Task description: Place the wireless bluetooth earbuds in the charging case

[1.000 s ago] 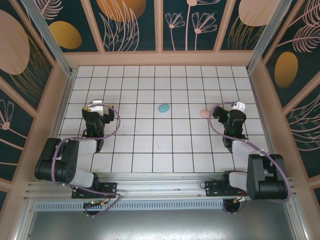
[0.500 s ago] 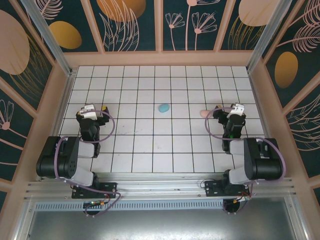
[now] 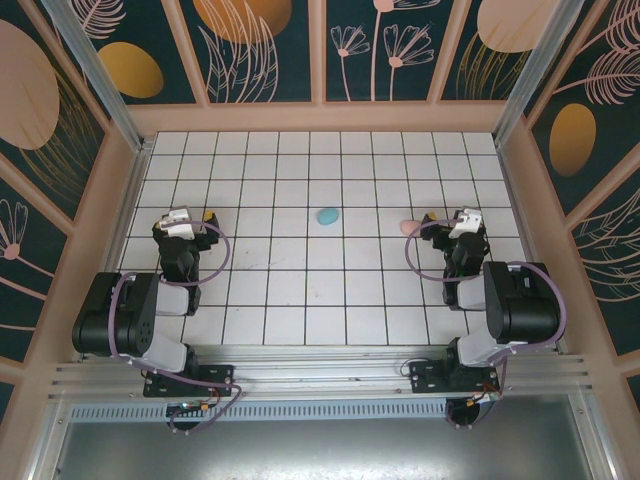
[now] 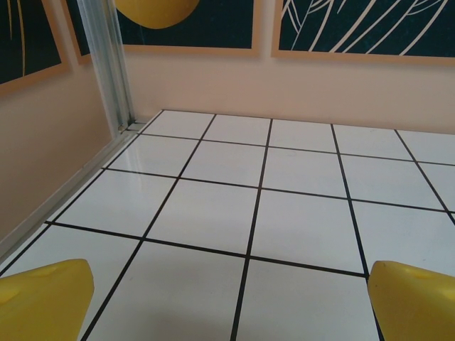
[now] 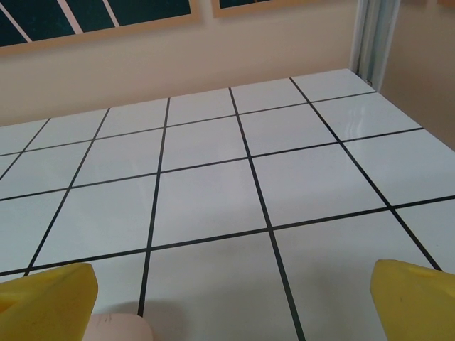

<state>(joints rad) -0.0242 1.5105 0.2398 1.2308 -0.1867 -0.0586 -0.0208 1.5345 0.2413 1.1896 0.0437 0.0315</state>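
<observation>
One white tiled table (image 3: 290,300) fills the floor of the pen. Dark walls (image 3: 270,50) painted with leaves and flowers close it in on three sides, and metal posts (image 4: 114,64) stand in the far corners.

Two black arms are folded at the near edge, the left arm (image 3: 125,320) and the right arm (image 3: 520,305), each reaching a short way out over the tiles.

Two oval cases lie on the table. The teal case (image 3: 327,215) is near the middle, well apart from both arms. The pink case (image 3: 409,227) lies just beside the right gripper (image 5: 231,302), between it and the teal one. From the right wrist its pink edge shows low down by the left yellow finger; whether they touch cannot be told.

Four yellow fingers show in all. The left gripper (image 4: 229,298) has its fingers (image 4: 43,298) spread wide over bare tile, holding nothing. The right gripper's fingers (image 5: 416,295) are spread just as wide, also holding nothing.

The earbuds are too small to make out from above.
</observation>
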